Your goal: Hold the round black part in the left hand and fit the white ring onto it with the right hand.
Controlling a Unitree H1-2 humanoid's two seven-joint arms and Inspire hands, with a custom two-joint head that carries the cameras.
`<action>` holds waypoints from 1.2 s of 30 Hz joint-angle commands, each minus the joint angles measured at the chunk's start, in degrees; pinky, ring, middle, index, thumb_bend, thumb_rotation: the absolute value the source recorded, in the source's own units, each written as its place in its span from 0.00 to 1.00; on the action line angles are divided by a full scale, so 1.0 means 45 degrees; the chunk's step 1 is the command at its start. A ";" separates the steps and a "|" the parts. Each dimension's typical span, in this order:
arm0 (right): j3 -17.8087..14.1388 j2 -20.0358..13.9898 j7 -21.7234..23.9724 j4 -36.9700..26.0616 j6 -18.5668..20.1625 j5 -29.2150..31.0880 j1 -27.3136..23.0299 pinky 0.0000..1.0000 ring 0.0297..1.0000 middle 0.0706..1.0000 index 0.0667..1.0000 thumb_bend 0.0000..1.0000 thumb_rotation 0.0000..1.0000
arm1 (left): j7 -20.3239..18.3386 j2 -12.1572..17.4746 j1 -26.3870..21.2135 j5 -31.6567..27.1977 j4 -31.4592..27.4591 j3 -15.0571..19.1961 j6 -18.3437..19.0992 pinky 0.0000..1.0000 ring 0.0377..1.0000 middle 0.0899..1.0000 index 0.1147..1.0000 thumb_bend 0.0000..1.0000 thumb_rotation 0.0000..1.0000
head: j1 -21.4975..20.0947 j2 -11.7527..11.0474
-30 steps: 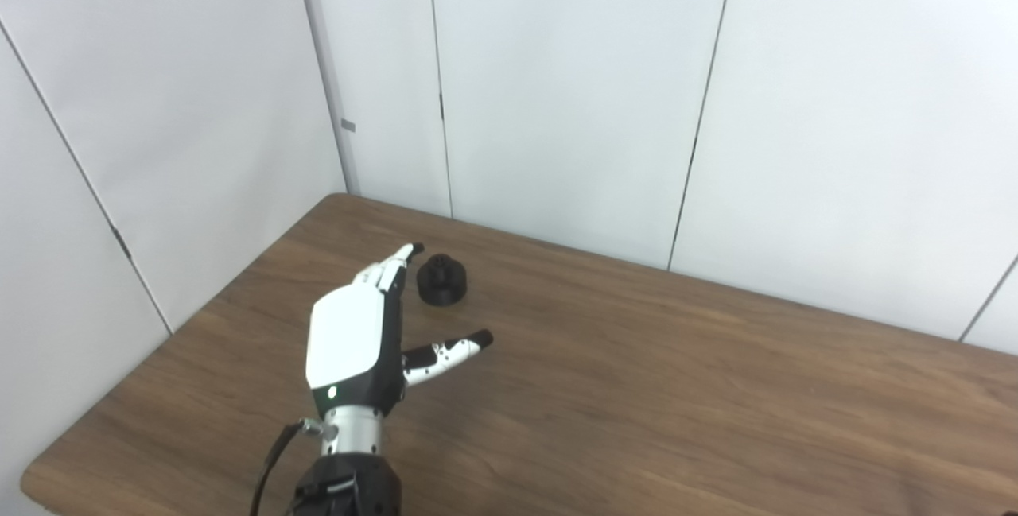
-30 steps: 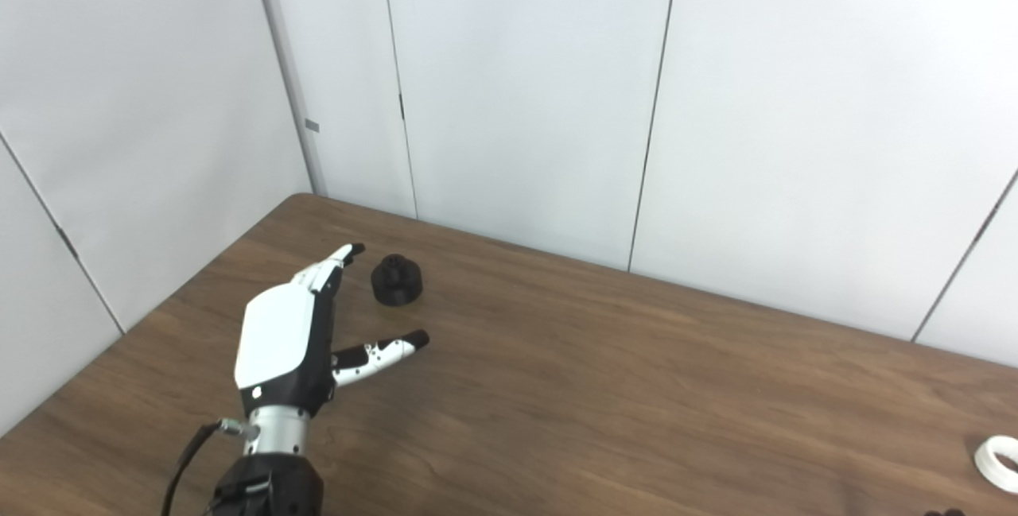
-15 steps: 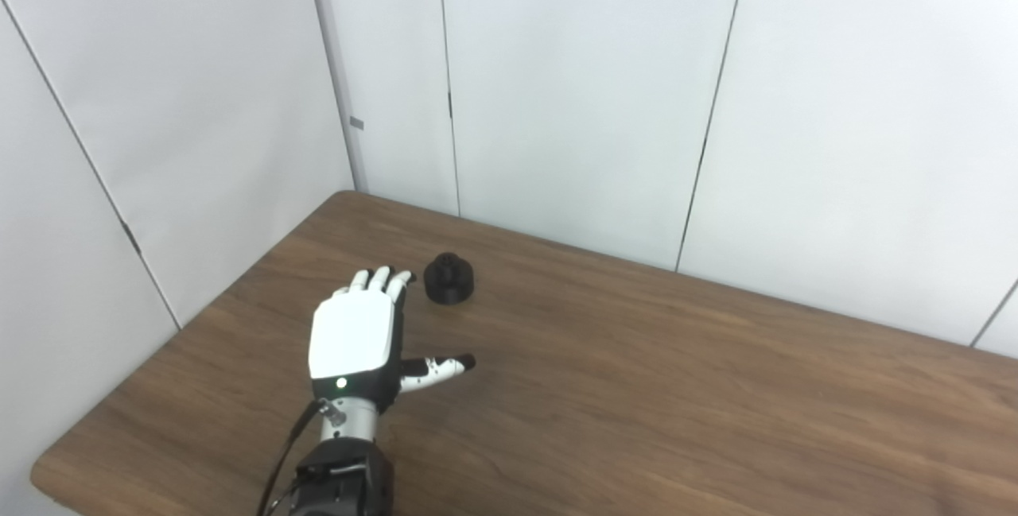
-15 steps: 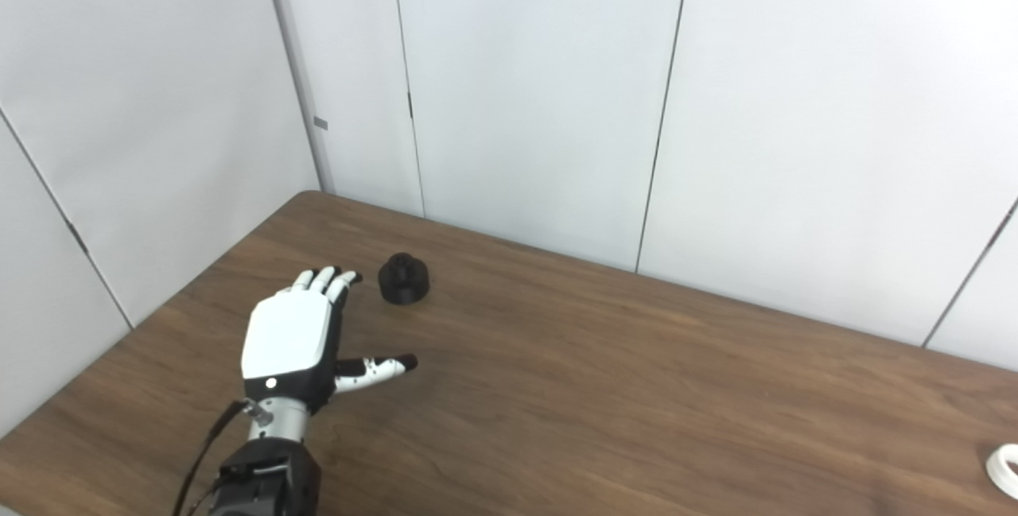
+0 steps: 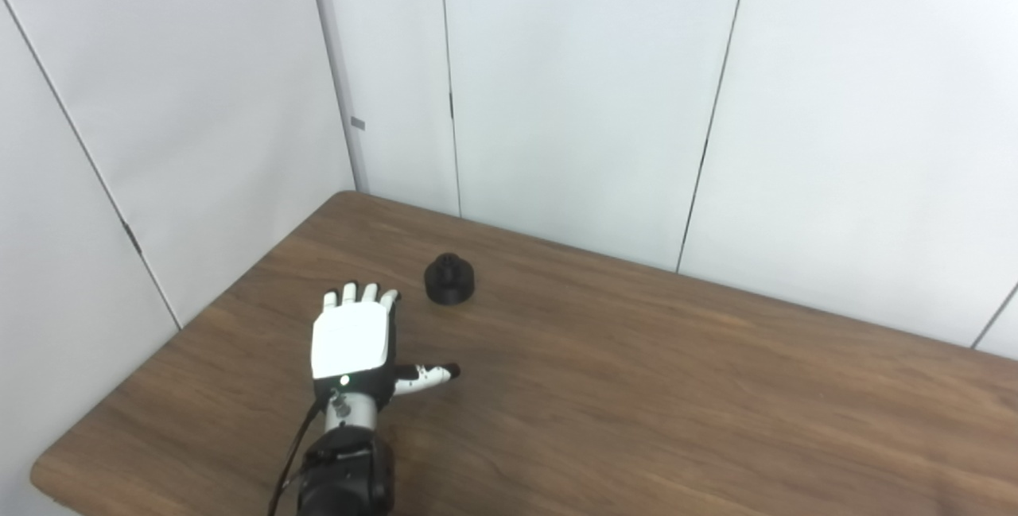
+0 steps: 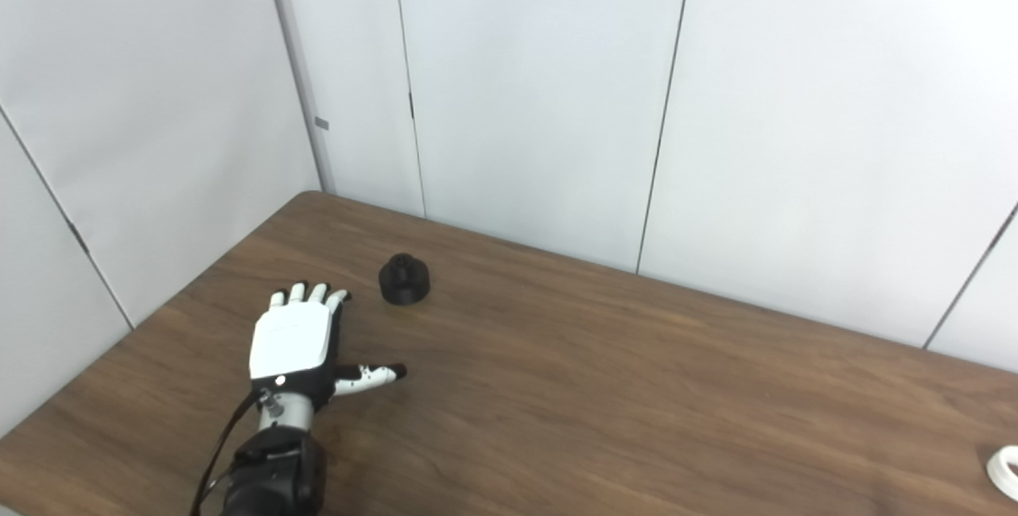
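Observation:
The round black part (image 5: 449, 280) stands on the brown table (image 5: 636, 389), near its far left corner. My left hand (image 5: 354, 339) lies low over the table, palm down, open and holding nothing, a short way to the near left of the part and not touching it. Its thumb sticks out to the right. The white ring (image 6: 1004, 469) shows only in the right eye view, at the frame's right edge, lying on the table. My right hand is out of view.
White wall panels (image 5: 557, 87) stand close behind the table's far edge and along its left side. The table's left front corner (image 5: 40, 472) is near the left arm.
My left hand has turned palm down, sunk toward the table and drawn back toward me, away from the black part. The view shifted slightly early on.

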 commanded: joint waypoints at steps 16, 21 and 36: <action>-0.0133 -0.0050 0.0358 0.1416 -0.0273 0.0089 0.0510 1.00 1.00 1.00 1.00 0.60 0.86 | 0.0855 0.0224 -0.1844 -0.1352 0.2328 0.1200 0.0159 1.00 1.00 1.00 0.97 1.00 0.69 | -0.0031 0.0065; -0.0176 -0.0045 0.0264 0.1198 -0.0071 0.0022 0.0633 1.00 1.00 1.00 1.00 0.64 0.85 | 0.0970 0.0329 -0.2233 -0.1918 0.2901 0.1265 0.0158 1.00 1.00 1.00 0.97 1.00 0.70 | -0.0014 0.0100; -0.0240 -0.0033 0.0221 0.0689 0.0159 -0.0052 0.1092 1.00 1.00 1.00 1.00 0.65 0.85 | 0.1649 0.0855 -0.3017 -0.4043 0.4206 0.0674 0.0143 1.00 1.00 1.00 0.92 1.00 0.65 | -0.0151 0.0242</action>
